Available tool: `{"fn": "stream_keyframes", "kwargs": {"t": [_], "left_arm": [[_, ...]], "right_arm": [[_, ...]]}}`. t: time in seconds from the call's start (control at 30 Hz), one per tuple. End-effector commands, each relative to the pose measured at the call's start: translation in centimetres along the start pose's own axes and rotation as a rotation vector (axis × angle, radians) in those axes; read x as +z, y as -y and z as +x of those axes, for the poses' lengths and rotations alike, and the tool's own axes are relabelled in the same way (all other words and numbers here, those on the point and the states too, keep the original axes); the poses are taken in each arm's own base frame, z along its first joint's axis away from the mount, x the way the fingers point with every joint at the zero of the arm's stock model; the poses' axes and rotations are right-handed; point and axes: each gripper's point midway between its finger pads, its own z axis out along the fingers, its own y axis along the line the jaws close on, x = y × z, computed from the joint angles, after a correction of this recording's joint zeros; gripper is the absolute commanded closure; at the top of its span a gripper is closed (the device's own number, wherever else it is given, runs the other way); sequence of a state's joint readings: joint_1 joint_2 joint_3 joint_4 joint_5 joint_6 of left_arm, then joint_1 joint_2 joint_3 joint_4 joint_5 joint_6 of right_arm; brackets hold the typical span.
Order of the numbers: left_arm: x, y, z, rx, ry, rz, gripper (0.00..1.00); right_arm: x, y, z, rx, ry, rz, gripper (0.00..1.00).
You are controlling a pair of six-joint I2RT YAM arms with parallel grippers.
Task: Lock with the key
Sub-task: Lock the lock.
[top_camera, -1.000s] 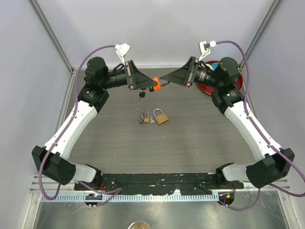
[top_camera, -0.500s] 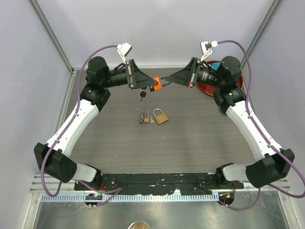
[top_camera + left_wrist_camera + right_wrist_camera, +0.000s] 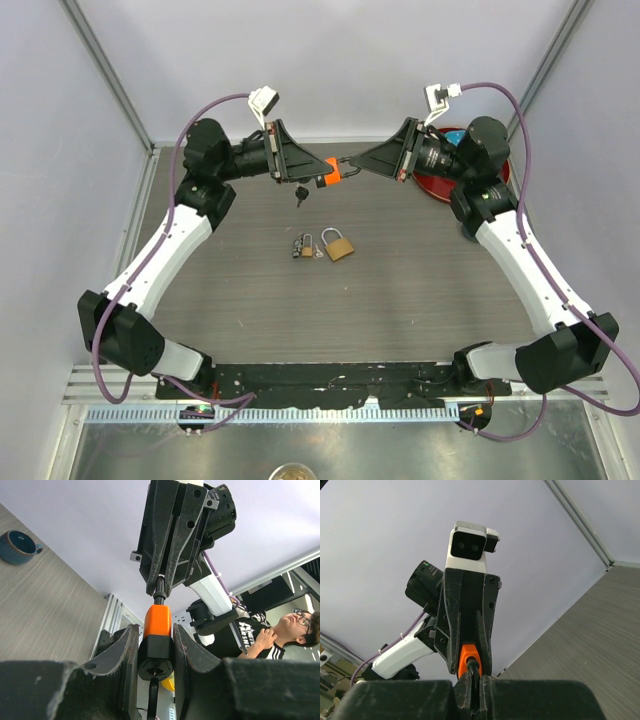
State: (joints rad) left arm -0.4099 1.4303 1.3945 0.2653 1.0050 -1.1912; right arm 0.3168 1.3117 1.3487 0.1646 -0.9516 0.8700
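Your orange padlock (image 3: pixel 330 179) stayed beyond the brass padlock (image 3: pixel 338 246): left end effector (image 3: pixel 156 645) clamps its body, right end effector (image 3: pixel 474 676) pinches its shackle (image 3: pixel 159 586), probably pressing it home.

We found the near table (image 3: pixel 330 330) free. Two padlocks (image 3: pixel 337 246) lay at centre and a plate (image 3: pixel 440 188) at far right. The left gripper (image 3: pixel 318 180) and right gripper (image 3: pixel 349 171), joined on a lock (image 3: pixel 330 181), barred the far middle.

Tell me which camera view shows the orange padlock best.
Left wrist: the orange padlock sits large and centred in the left gripper. The top view shows a small orange spot between the grippers; the right wrist shows a sliver behind its fingers.
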Motion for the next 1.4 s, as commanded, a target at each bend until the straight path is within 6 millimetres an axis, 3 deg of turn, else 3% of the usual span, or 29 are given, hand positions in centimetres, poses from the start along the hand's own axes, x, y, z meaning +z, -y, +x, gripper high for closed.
{"fn": "stream_keyframes", "kwargs": {"t": [0.0,0.4,0.57,0.73,1.0,1.13,1.17,1.27,1.3,1.37], "left_arm": [[-0.3,4.4,-1.3,0.123,0.045,0.119,1.00],[0.4,4.4,-1.0,0.104,0.046,0.137,1.00],[0.9,3.4,-0.7,0.117,0.045,0.087,1.00],[1.7,3.0,-0.5,0.108,0.050,0.080,1.00],[2.9,3.1,-0.4,0.109,0.047,0.091,1.00],[2.6,2.7,0.0,0.119,0.029,0.076,1.00],[2.4,2.8,0.2,0.125,0.024,0.071,1.00],[1.2,1.8,0.7,0.134,0.016,0.044,0.85],[0.3,2.2,0.4,0.154,0.033,0.036,0.75],[-0.6,1.6,1.0,0.165,0.020,0.022,0.68]], "right_arm": [[0.3,-0.9,0.0,-0.043,0.002,-0.018,0.98],[2.5,-2.0,1.6,-0.034,-0.018,-0.051,0.99],[3.4,-2.7,2.1,-0.031,-0.033,-0.072,0.99],[5.0,-3.3,3.8,-0.012,-0.082,-0.096,0.99],[5.9,-3.3,5.5,-0.008,-0.139,-0.087,0.98],[5.6,-3.0,4.0,-0.016,-0.104,-0.071,0.99],[5.3,-3.3,2.8,-0.034,-0.088,-0.076,0.99],[5.2,-3.4,1.0,-0.051,-0.080,-0.092,0.99],[4.8,-3.2,0.5,-0.053,-0.094,-0.099,0.99],[4.9,-3.1,-0.2,-0.073,-0.102,-0.106,0.99]]}}
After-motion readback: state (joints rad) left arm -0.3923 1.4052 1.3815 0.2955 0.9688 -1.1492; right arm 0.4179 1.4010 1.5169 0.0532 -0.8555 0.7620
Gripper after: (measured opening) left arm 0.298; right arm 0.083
